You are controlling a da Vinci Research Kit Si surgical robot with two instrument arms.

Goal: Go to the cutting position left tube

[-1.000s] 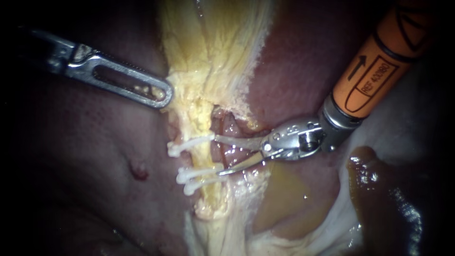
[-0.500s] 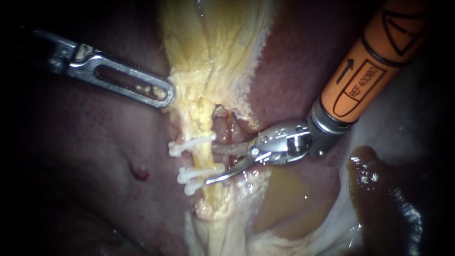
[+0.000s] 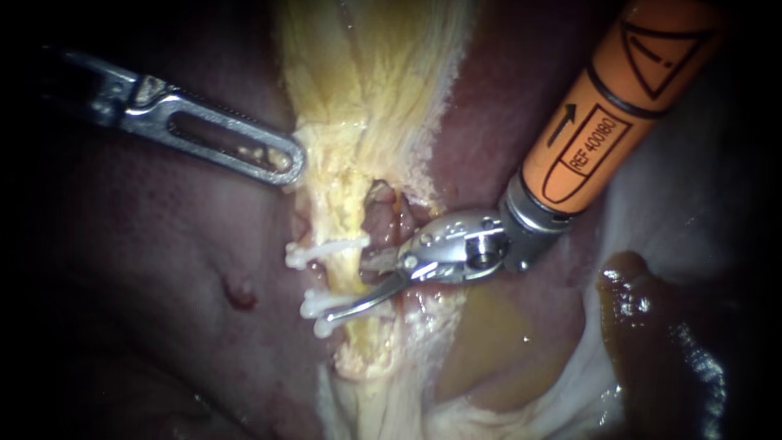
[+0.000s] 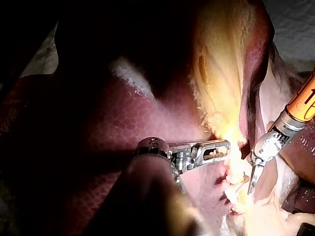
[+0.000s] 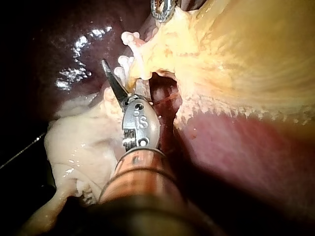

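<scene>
The left tube (image 3: 352,273), a yellowish strand, carries one white clip (image 3: 324,249) above and two white clips (image 3: 319,308) below. My right instrument (image 3: 346,285), orange-shafted with two thin blades, stands open astride this tube between the upper clip and the lower pair. Its lower blade (image 3: 358,303) lies over the tube and its upper blade passes behind it. In the right wrist view one blade (image 5: 113,81) points at the clips (image 5: 123,61). My left instrument (image 3: 281,159) has slotted jaws shut on the edge of the yellow gallbladder tissue (image 3: 358,98), as the left wrist view (image 4: 216,147) also shows.
Dark red liver (image 3: 163,261) lies to the left. A reddish second tube (image 3: 379,218) runs just right of the clipped one. A glossy brown-red liver lobe lies at the lower right, beside pale tissue (image 3: 668,204).
My right instrument has slid left with its blades open, from beside the tube to astride it; the lower blade tip now reaches the lower clips. The left instrument holds still.
</scene>
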